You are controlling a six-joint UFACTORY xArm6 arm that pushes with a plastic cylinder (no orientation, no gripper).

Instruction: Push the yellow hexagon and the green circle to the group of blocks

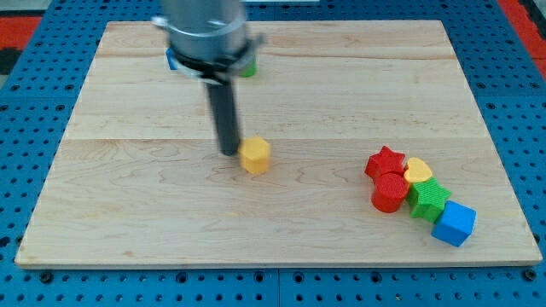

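Risk: your tip (229,153) touches the yellow hexagon (255,156) on its left side, slightly high. Push off-centre and the hexagon will likely spin or slip past the rod toward the view's bottom.
Risk two: the group sits well apart at the view's right; over a long push small errors grow, and a hard arrival could scatter it.
Arm pose: the rod stands upright, the blurred housing above it near the view's top, left of centre.
Jaws: none here, only the rod, so nothing to open or close.
Hexagon: left of centre on the worktop (128,205), just right of your tip.
Green circle: only a green sliver (247,70) shows behind the housing; you cannot tell its shape.
Blue: a bit of blue (172,61) peeks out left of the housing; unclear what it is.
Group: red star (385,162), red cylinder (390,193), yellow heart (417,171), green block (428,199), blue cube (454,223), touching.
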